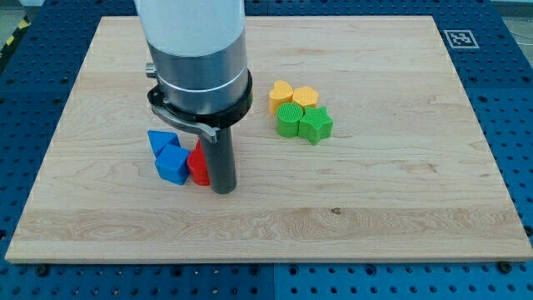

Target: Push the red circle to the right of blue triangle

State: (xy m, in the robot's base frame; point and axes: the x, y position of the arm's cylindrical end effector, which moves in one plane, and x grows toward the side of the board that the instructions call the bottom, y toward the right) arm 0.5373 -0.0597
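Note:
My tip [223, 188] rests on the board left of centre, touching the right side of a red block [198, 166], whose shape is partly hidden by the rod. A blue triangle [161, 140] lies just left, and a blue cube-like block [173, 164] sits below it, against the red block's left side. The red block stands squeezed between the blue blocks and my rod.
A yellow heart [281, 96] and a yellow hexagon [305, 97] lie right of centre, with a green circle [289, 122] and a green star [316, 125] just below them. The wooden board [400, 192] lies on a blue perforated table. The arm's wide body hides the board's upper left-centre.

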